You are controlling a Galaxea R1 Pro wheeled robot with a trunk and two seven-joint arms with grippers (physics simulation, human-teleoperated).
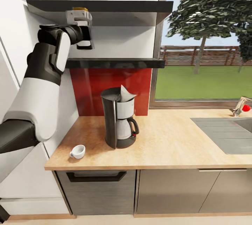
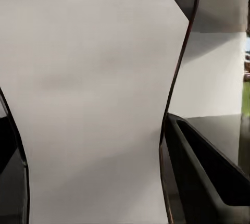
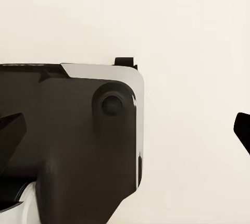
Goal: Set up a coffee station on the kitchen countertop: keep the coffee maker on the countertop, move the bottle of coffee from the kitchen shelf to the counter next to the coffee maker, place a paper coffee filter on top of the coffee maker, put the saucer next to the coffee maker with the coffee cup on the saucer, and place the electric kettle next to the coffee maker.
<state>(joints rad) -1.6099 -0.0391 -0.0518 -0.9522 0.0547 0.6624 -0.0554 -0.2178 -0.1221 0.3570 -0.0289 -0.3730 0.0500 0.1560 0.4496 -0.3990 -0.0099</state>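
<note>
The tall black-and-silver coffee maker (image 1: 119, 118) stands on the beige wood-look worktop (image 1: 168, 144), a white paper filter (image 1: 126, 94) on top and the small white cup (image 1: 78, 151) beside it. Up at the glossy black shelf (image 1: 115, 63), the left tool (image 1: 85, 38) brackets the dark white-labelled coffee bottle (image 2: 99, 109); whether it is pinching it, I cannot tell. No saucer or kettle sits beside the coffee maker yet.

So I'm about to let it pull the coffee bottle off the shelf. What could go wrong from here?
1. The bottle of coffee sits between two black shelf boards; lifting it could knock the yellow cap against the upper board.
2. The coffee maker with its paper filter stands below, so a slip from the left gripper could hit it.
3. The coffee cup stands near the countertop edge, easily nudged.
</note>
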